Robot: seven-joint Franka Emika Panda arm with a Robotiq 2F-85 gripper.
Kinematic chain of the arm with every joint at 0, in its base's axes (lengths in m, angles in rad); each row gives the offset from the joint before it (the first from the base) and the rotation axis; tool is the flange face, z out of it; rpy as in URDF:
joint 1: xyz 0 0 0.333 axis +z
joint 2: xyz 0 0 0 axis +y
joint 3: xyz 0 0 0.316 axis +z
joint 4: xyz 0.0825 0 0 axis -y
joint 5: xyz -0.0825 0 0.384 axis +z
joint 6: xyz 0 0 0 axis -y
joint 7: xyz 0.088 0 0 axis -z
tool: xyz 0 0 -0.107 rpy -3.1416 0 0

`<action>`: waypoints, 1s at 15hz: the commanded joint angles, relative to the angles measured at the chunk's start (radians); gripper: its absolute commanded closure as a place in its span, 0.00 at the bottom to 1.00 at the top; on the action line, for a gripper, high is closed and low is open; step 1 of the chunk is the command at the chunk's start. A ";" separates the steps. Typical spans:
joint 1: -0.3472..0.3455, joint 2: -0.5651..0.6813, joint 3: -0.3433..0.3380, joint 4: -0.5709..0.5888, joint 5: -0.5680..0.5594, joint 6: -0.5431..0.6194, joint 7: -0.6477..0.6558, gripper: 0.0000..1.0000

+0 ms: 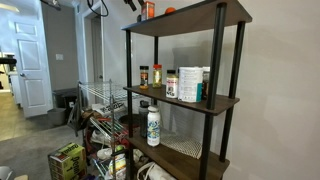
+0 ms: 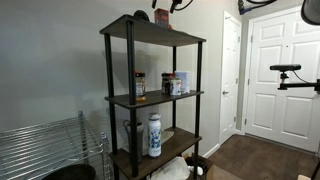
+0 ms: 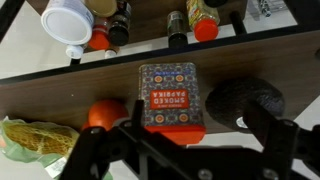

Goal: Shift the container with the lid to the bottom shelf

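- The small purple-grey patterned paprika jar with a bright red lid (image 3: pixel 170 98) stands upright on the dark wooden top shelf (image 3: pixel 60 90) of the black-framed rack. It shows near the shelf's edge in both exterior views (image 1: pixel 148 11) (image 2: pixel 160 15).
- Its long axis is vertical, with the lid up. In the wrist view the printed label reads upside down, so the lid end seems to lie nearest the camera and the labelled face is turned toward it.
- The Robotiq gripper (image 3: pixel 185 152) hangs just above the jar, jaws spread wide with one on each side. It grips nothing, and neither finger appears to touch the jar.
- The step in hand, as I judge it, is the grasp:
  - Centre the jaws on the body below the lid and come straight down.
  - Close on the two narrower sides so the jar cannot twist.
- A low rounded orange object (image 3: pixel 105 112) sits just beside the jar on one side, and a dark rounded lump (image 3: pixel 245 100) lies near on the other. The fingers need to drop into those gaps without nudging either.
- After lifting, the jar should stay upright, clear the front edge, and travel down outside the frame posts.
- The lowest board in view (image 2: pixel 175 146) carries a white bottle with a blue pattern (image 1: pixel 153 125), so the jar should be set apart from it.
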 commanded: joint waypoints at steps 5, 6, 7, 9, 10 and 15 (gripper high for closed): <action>-0.004 0.001 -0.032 0.078 -0.015 -0.075 0.090 0.00; 0.002 0.007 -0.028 0.085 -0.017 -0.074 0.089 0.00; 0.010 0.013 -0.022 0.089 -0.022 -0.074 0.089 0.00; 0.024 0.023 -0.014 0.092 -0.026 -0.074 0.088 0.00; 0.030 0.027 -0.011 0.094 -0.026 -0.076 0.088 0.00; 0.046 0.059 -0.010 0.106 -0.015 -0.077 0.087 0.00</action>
